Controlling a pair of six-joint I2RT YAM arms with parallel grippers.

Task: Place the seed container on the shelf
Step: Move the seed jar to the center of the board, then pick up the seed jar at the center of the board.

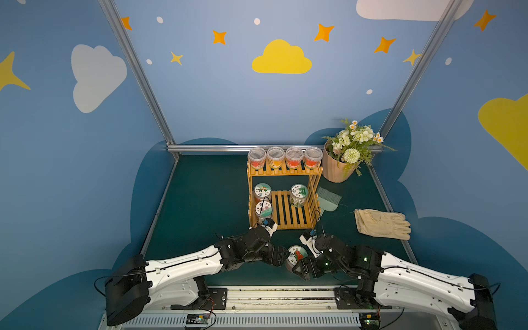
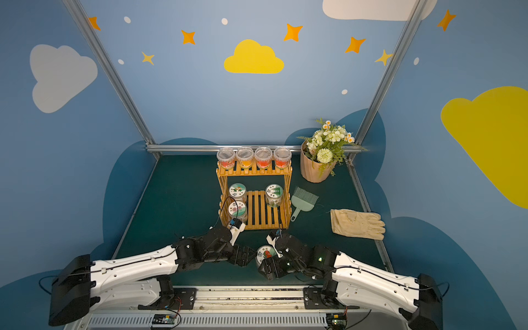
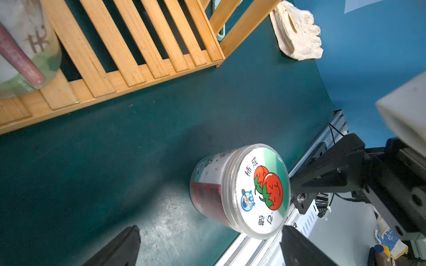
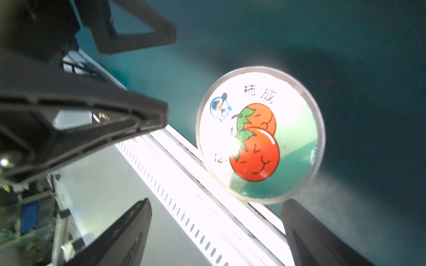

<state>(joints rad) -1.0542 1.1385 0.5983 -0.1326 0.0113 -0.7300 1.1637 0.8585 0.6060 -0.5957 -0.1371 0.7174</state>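
Observation:
The seed container (image 1: pixel 297 254), a clear jar with a tomato picture on its white lid, stands upright on the green mat near the front edge. It stands between the tips of both arms. My left gripper (image 3: pixel 209 239) is open, and the container (image 3: pixel 253 191) stands just ahead of its fingers, not between them. My right gripper (image 4: pixel 217 207) is open too, with the lid (image 4: pixel 260 133) just beyond one fingertip. The shelf (image 1: pixel 285 211), a two-tier rack of orange-tan slats, stands behind the container. Its lower tier has bare slats in the middle.
Several cups (image 1: pixel 284 157) line the shelf's top tier and three jars (image 1: pixel 298 194) sit on the lower tier. A flowerpot (image 1: pixel 340 168), a green brush (image 1: pixel 328 200) and a cream glove (image 1: pixel 383 223) lie to the right. A metal rail (image 1: pixel 285 297) borders the front.

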